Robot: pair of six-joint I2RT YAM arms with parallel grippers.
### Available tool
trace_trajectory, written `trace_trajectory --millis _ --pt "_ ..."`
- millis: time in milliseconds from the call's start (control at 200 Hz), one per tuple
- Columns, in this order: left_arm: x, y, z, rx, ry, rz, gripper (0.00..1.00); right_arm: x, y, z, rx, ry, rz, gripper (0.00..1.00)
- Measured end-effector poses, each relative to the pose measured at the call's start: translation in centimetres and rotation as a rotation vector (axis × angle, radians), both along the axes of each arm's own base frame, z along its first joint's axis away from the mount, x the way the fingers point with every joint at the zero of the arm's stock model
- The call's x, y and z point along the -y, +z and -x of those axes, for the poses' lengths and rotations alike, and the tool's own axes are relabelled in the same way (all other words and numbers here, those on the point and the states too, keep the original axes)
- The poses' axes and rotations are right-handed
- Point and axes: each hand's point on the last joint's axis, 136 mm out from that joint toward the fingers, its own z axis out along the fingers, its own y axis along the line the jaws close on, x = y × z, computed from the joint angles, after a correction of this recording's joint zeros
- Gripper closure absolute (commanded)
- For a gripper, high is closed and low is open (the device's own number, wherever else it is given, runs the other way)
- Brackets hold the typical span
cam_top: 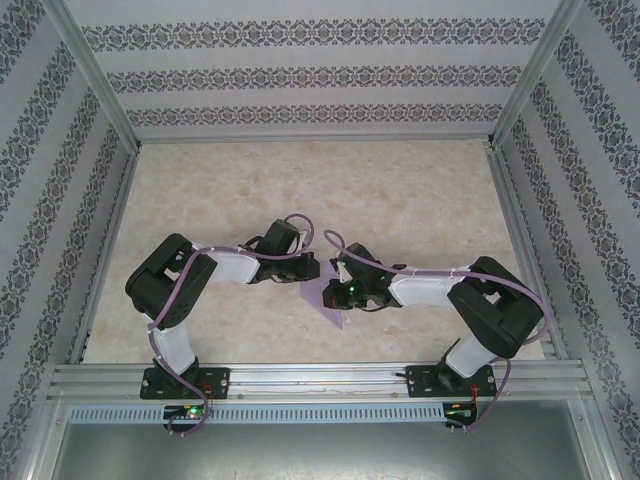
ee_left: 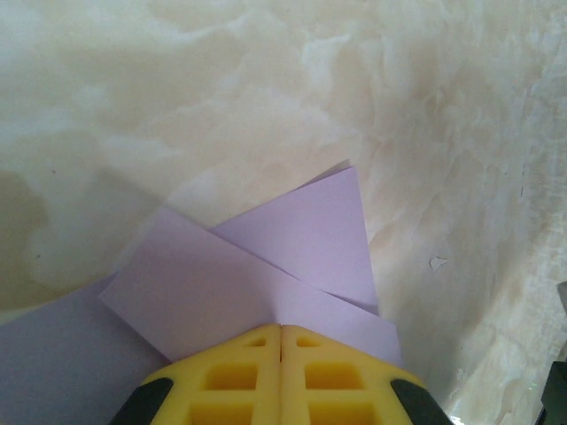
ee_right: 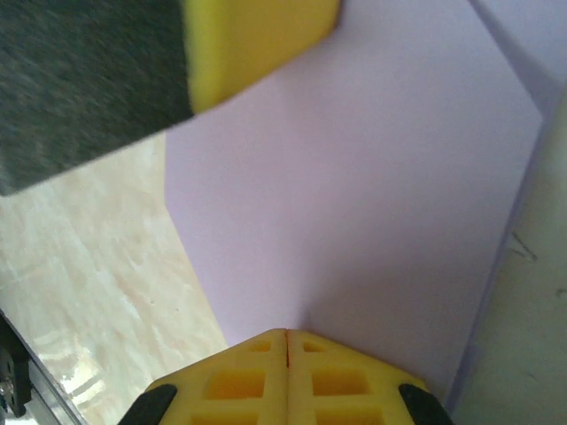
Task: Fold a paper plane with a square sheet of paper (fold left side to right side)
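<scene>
Lavender sheet of paper (ee_left: 310,239) lies flat (two overlapping flaps folded).

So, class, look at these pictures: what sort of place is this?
Probably a robot test cell, not a home: two arms bolted to an aluminium rail, a marble-look tabletop, and patterned panels walling it in.

Lavender paper (ee_left: 292,257), yellow left claw (ee_left: 282,329), cream marbled table (cam_top: 400,190).

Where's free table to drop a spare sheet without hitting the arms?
Free: the far half of the table, from mid-table to the back wall, full width. Crowded: near centre, where the left gripper and right gripper, both shut, meet on the lavender paper; the bent left arm and right arm take up the near flanks.
</scene>
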Motion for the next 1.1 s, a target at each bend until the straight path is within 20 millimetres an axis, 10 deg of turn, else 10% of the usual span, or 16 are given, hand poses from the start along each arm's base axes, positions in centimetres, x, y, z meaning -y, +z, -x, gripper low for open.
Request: trace_trajectory --millis 1099 --pt "0.0 0.0 -0.1 0.004 0.004 -0.005 0.95 2.0 -0.3 4.4 -0.025 0.026 0.033 1.00"
